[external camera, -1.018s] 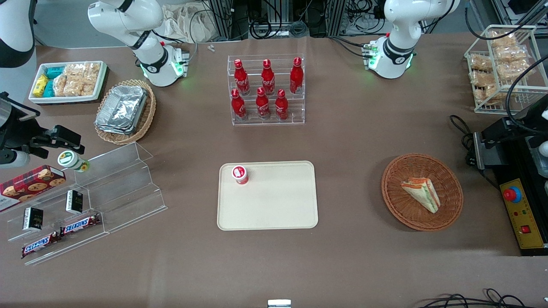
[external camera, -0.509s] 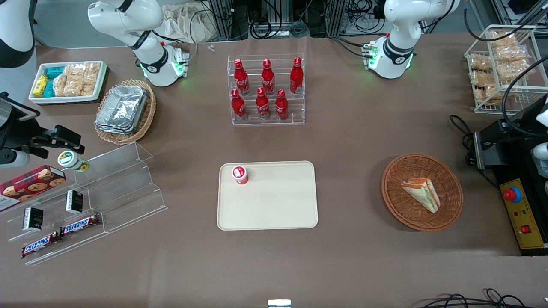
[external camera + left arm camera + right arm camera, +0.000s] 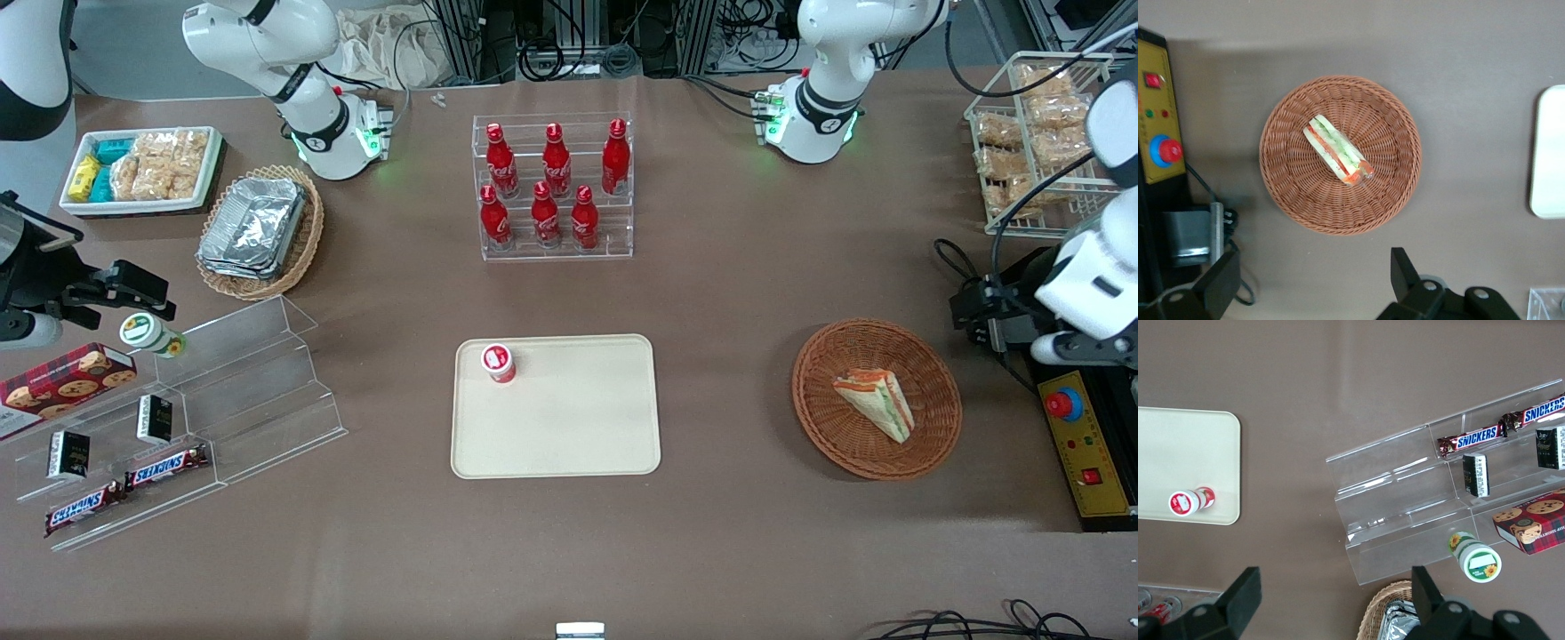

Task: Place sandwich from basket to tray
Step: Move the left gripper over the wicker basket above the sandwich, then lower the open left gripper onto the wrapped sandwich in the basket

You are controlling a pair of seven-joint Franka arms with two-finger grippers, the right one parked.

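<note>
The sandwich (image 3: 876, 402), a wedge with red, orange and green layers, lies in the round reddish-brown basket (image 3: 827, 436). It also shows in the left wrist view (image 3: 1338, 150), lying in the middle of the basket (image 3: 1391, 180). The cream tray (image 3: 569, 444) lies toward the parked arm's end from the basket, and its edge shows in the left wrist view (image 3: 1548, 153). A small red-capped bottle (image 3: 500, 363) stands on the tray. My left gripper (image 3: 973, 313) hangs above the table beside the basket, at the working arm's end. Its fingers (image 3: 1401, 267) are wide apart and empty.
A yellow control box with a red button (image 3: 1089, 444) and cables (image 3: 956, 258) lie close beside the basket. A clear rack of red cola bottles (image 3: 553, 187) stands farther from the camera than the tray. A wire rack of bagged snacks (image 3: 1040, 133) stands at the working arm's end.
My left arm has swung in over the table's edge and the gripper has moved closer to the basket. The sandwich, basket and tray have not moved.
</note>
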